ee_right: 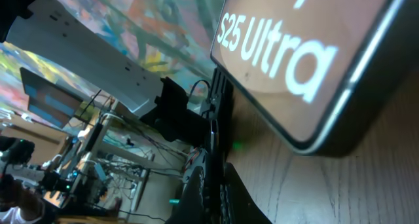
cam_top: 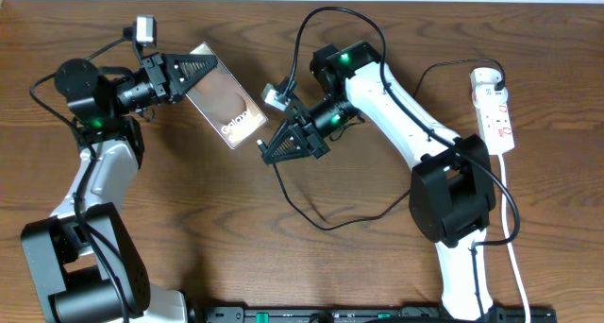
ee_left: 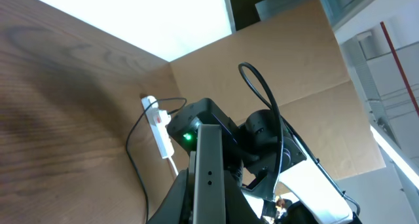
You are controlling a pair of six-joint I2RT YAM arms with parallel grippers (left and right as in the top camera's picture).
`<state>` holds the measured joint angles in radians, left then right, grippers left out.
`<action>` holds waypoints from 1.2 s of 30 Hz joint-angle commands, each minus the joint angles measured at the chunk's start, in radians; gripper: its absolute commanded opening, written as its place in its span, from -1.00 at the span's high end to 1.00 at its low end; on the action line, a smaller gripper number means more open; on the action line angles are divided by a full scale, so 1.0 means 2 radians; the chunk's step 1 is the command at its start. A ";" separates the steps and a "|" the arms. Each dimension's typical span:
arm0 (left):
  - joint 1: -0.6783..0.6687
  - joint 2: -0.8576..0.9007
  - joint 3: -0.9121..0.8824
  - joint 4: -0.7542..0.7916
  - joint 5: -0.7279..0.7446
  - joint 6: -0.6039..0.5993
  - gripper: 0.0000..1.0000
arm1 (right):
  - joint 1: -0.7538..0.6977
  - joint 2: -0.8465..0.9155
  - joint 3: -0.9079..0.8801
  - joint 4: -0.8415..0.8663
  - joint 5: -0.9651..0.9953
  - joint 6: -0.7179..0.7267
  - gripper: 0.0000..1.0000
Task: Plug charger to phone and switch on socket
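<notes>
Wooden table (cam_top: 377, 276) carries all items. I read both grippers as closed. Left gripper (cam_top: 192, 75) clamps the phone (cam_top: 226, 96) at its upper-left edge. Right gripper (cam_top: 266, 155), at the phone's lower-right corner, pinches the charger (cam_top: 330, 227) near its tip. Socket (cam_top: 495, 110) lies well right of the phone, with 1 adapter plugged in.

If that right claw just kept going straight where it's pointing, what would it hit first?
Most likely the left arm, ahead of the right gripper; depth is unclear, so it might slide past.
</notes>
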<state>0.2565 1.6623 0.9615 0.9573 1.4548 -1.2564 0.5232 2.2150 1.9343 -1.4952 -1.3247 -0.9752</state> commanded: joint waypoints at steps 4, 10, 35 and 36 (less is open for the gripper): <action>-0.017 -0.010 0.005 0.005 0.005 -0.006 0.85 | -0.006 -0.002 -0.001 0.000 -0.037 0.002 0.97; -0.016 -0.010 0.005 0.005 0.002 -0.006 0.85 | -0.008 -0.002 -0.001 0.002 -0.046 0.026 0.97; -0.014 -0.010 0.005 0.005 -0.008 -0.027 0.86 | -0.009 -0.002 -0.001 -0.004 -0.029 0.031 0.97; -0.014 -0.010 0.005 0.005 -0.006 -0.027 0.86 | -0.009 -0.002 -0.001 -0.004 -0.029 0.031 0.97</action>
<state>0.2317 1.6623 0.9615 0.9573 1.4372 -1.2907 0.5159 2.2150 1.9343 -1.5021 -1.3647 -0.9230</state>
